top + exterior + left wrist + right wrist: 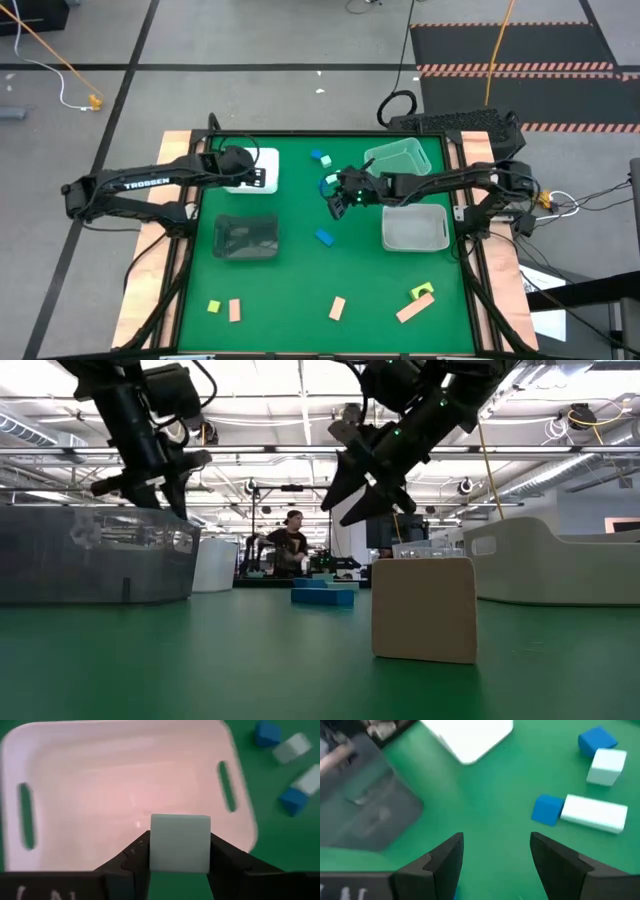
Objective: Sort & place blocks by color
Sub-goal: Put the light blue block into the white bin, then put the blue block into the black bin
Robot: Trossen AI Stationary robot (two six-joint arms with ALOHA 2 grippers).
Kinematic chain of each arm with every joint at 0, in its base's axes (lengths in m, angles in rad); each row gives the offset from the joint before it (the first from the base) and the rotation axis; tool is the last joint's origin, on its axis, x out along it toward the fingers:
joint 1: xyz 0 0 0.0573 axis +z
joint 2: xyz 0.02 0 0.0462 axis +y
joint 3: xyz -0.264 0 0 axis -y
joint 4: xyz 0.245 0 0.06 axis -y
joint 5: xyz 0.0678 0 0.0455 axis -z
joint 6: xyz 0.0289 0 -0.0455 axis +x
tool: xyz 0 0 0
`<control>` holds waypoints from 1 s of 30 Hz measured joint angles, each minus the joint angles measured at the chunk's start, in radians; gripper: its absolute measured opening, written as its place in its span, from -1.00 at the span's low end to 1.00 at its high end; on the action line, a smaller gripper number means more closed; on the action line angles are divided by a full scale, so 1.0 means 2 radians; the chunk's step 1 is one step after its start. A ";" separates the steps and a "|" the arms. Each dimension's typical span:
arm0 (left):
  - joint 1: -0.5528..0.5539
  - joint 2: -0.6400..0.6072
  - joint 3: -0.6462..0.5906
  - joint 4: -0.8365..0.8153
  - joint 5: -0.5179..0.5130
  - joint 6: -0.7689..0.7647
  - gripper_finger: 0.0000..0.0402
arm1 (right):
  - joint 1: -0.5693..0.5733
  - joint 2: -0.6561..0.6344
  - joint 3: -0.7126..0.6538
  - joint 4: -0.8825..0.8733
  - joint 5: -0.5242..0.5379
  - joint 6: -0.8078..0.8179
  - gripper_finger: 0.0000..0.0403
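Note:
My left gripper (180, 870) hovers over the white tray (100, 785) at the table's far left and is shut on a pale teal-green block (180, 842). My right gripper (497, 855) is open above the bare green mat at the table's middle (335, 197). Just beyond it lie a blue cube (547, 810) touching a pale bar (595, 813), then another blue cube (597, 741) and a pale block (606, 766). One more blue block (325, 237) lies nearer. Tan blocks (337, 308) and yellow-green blocks (214, 306) rest along the near edge. My left gripper pinches the pale teal-green block by two opposite side faces (155, 845), one finger on each. The block is lifted clear above the white tray, with its broad face square to the wrist camera.
A grey tray (245, 238) sits near left. A clear tray (400, 160) stands far right, and another pale tray (415, 228) lies below it. A tan block (423, 608) stands close to the low camera. A person (290, 545) is in the room behind.

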 joint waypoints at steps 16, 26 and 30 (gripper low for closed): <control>0.015 0.000 0.000 0.001 -0.052 0.038 0.07 | 0.055 0.044 0.001 0.059 -0.049 -0.003 0.13; 0.025 0.000 0.000 0.022 -0.052 0.051 0.35 | 0.102 0.044 0.000 0.062 -0.001 -0.048 0.26; 0.025 0.000 0.000 0.040 -0.052 0.054 0.37 | 0.117 0.045 0.000 0.062 0.021 -0.063 0.26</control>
